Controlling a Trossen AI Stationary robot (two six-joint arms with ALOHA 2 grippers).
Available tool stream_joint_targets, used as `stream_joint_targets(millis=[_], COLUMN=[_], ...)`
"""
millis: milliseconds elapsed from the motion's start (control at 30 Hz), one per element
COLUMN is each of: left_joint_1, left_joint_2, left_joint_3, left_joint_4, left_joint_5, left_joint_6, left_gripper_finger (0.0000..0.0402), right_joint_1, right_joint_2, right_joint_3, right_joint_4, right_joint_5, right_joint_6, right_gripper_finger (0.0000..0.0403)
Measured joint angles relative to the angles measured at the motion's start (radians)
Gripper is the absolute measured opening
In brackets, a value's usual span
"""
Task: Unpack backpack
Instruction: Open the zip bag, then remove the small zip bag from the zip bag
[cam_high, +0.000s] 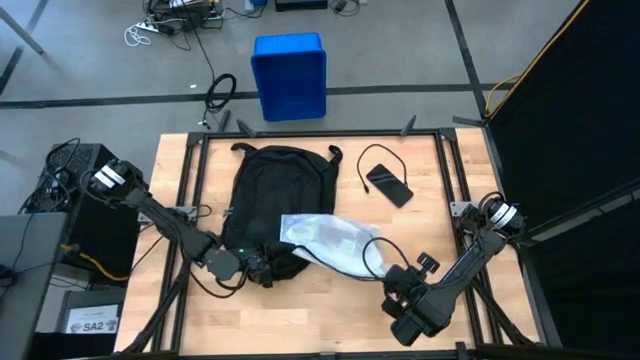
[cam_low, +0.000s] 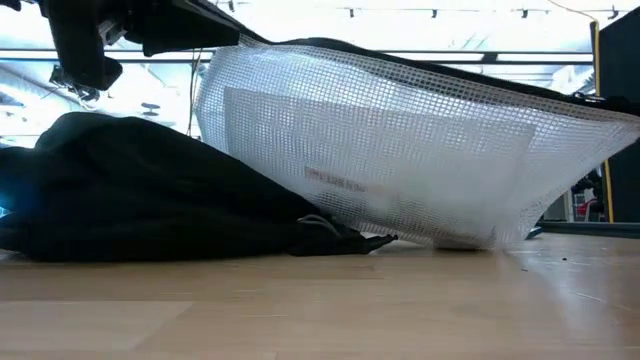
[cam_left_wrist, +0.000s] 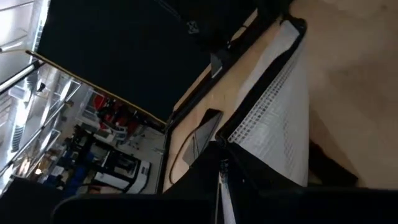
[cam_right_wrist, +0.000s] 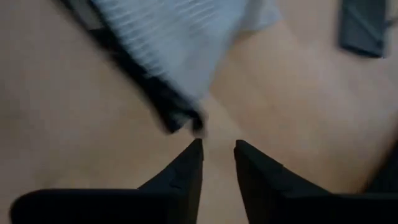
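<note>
Right gripper (cam_right_wrist: 217, 149) hovers over the table (cam_high: 330, 300) near its front edge, fingers slightly apart, empty, just short of a white mesh pouch (cam_high: 325, 240). Pouch hangs beside the backpack (cam_high: 268, 195), lying table centre-left. Left gripper (cam_high: 262, 268), fingers together, apparently pinches the pouch's black-edged end.

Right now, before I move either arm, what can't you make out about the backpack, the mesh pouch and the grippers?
- Inside of the backpack: hidden in every view by its own fabric.
- Pouch contents: blurred in the low view; only a pale shape shows through the mesh.
- Left gripper: the high view cannot show how it pinches the pouch's edge.
- Right gripper: fingers apart, empty above the table; pouch end blurred.
</note>
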Motion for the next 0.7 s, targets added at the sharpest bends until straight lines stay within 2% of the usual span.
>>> stream_joint_targets(millis=[133,267,367,500,700], left_joint_1=[0.017,0.027,0.029,0.029,0.036], left_joint_2=[0.000,0.000,0.000,0.000,0.001], left_joint_3=[0.000,0.000,0.000,0.000,0.000], left_joint_4=[-0.003,-0.005,-0.004,-0.009,-0.017], left_joint_5=[0.077,0.140,0.148,0.153,0.153], left_joint_6=[-0.031,-0.049,-0.051,-0.063,-0.073], left_gripper_finger=[0.0000,0.0000,0.0000,0.0000,0.0000], right_joint_1=[0.012,0.011,-0.015,-0.068,-0.160], right_joint_2=[0.000,0.002,0.010,0.010,0.010], right_joint_3=[0.000,0.000,0.000,0.000,0.000], right_joint_4=[0.165,0.352,0.451,0.502,0.567], right_joint_5=[0.077,0.260,0.375,0.393,0.395], right_joint_6=[-0.134,-0.341,-0.484,-0.602,-0.697], right_gripper_finger=[0.0107,0.0128,0.0137,0.0142,0.0136])
